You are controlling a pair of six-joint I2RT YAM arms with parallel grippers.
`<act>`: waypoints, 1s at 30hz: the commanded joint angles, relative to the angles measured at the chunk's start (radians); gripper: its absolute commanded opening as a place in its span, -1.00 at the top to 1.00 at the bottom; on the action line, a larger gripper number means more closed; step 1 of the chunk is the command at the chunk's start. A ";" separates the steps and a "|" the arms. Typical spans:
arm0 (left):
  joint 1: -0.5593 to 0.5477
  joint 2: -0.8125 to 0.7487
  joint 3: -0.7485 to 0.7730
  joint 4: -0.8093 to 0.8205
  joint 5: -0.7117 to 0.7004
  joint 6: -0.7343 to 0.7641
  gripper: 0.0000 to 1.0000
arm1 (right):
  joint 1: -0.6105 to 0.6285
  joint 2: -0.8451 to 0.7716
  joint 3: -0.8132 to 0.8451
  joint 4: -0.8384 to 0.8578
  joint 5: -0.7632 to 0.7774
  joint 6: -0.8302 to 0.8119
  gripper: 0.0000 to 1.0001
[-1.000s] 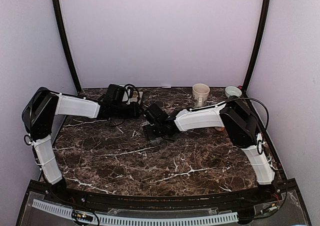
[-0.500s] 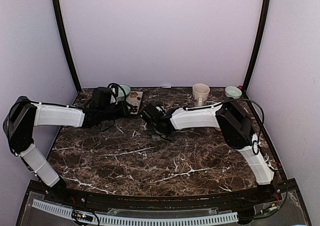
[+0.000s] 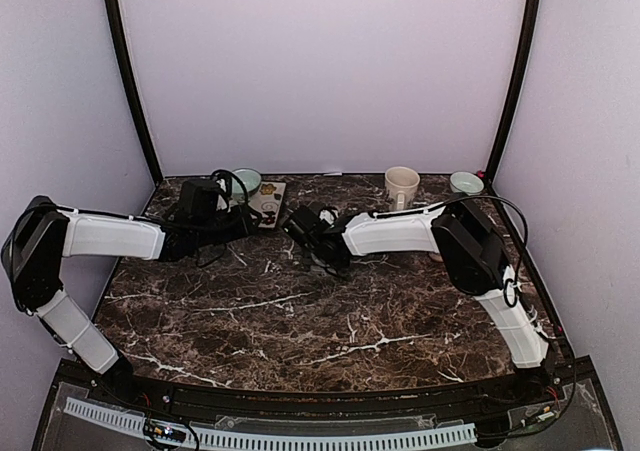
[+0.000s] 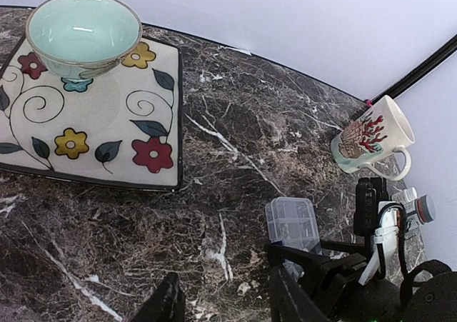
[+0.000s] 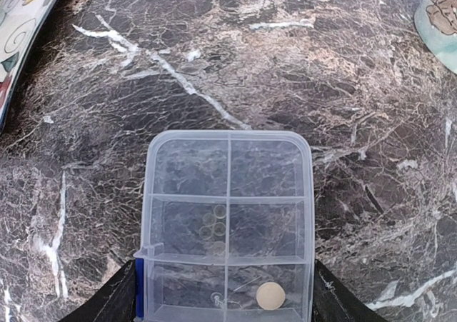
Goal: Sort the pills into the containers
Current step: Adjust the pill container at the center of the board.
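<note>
The clear pill organizer [image 5: 228,193] lies flat over the marble, lid shut, two rows of cells. One round tan pill [image 5: 270,295] sits in its near right cell. My right gripper [image 5: 223,288] has a finger against each long side of the box and is shut on it. In the top view the right gripper [image 3: 303,226] is at the back centre and hides the box. From the left wrist view the organizer [image 4: 291,220] juts out of the right gripper's fingers. My left gripper [image 4: 225,308] is open and empty over bare marble, left of the box.
A flowered plate [image 4: 100,122] with a pale green bowl [image 4: 82,29] stands at the back left. A decorated mug [image 4: 371,136] stands at the back right. A small capped bottle [image 4: 421,209] is behind the right arm. A second small bowl [image 3: 465,182] sits in the back right corner.
My right gripper has moved toward the back of the table with the organizer. My left arm has drawn back to the left, uncovering the plate and bowl.
</note>
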 commanded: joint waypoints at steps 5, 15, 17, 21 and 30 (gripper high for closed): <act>0.000 -0.036 -0.022 0.027 -0.008 0.000 0.16 | -0.019 -0.018 -0.150 0.067 -0.087 -0.068 -0.59; -0.001 -0.039 -0.003 0.007 -0.010 0.009 0.16 | 0.003 -0.106 -0.202 0.105 -0.045 -0.131 -1.00; -0.001 -0.045 -0.001 0.002 -0.016 0.014 0.16 | 0.017 -0.142 -0.212 0.107 -0.026 -0.147 -1.00; 0.000 -0.065 -0.006 -0.010 -0.037 0.040 0.16 | 0.046 -0.220 -0.232 0.117 0.008 -0.199 -1.00; 0.001 -0.171 -0.067 0.019 -0.129 0.163 0.02 | 0.082 -0.516 -0.419 0.305 0.032 -0.397 -1.00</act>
